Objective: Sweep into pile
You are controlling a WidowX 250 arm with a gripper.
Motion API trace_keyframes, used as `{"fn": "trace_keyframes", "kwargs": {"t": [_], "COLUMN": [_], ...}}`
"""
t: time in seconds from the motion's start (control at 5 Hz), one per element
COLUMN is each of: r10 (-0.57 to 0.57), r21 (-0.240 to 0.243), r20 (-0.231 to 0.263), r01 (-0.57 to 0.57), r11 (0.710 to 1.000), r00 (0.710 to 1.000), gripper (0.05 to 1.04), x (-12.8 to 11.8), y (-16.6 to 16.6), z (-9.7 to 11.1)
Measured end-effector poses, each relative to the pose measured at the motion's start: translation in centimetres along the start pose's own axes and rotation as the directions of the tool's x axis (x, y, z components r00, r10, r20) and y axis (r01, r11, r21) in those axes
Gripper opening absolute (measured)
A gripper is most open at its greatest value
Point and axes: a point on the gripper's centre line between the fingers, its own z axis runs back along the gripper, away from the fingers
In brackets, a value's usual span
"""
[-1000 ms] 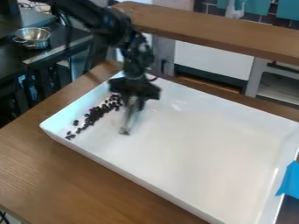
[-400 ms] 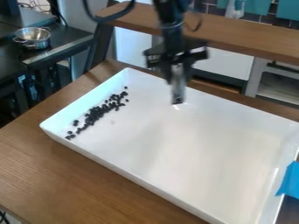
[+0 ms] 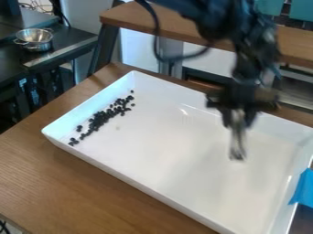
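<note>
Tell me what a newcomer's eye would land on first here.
Probably the big white tray, with small black pieces strung in a dark streak along its left side. Next, the black gripper over the tray's right part, a pale, narrow piece pointing down beneath it. Then the bright blue patch at the right edge.

Beyond the far edge of the wooden tabletop [image 3: 61, 169] is a wooden shelf [image 3: 131, 18], and at left a dark table [image 3: 67, 35] with a metal bowl [image 3: 36, 40].
</note>
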Motion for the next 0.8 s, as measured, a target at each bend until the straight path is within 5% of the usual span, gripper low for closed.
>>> {"fn": "trace_keyframes", "kwargs": {"t": [0.4,0.6,0.8], "r10": [-0.097,-0.121,-0.219], "r21": [-0.039,-0.016,0.168], "r20": [0.088,0.052,0.002], "r01": [0.1,0.122,0.216], "r11": [0.994,0.992,0.962], "r00": [0.991,0.991,0.976], "gripper": [0.44,0.757,0.989], "x": [-1.9,-1.6,-0.6], "y": [-1.6,-1.5,-0.9], "z": [-2.9,-2.3,-1.4]}}
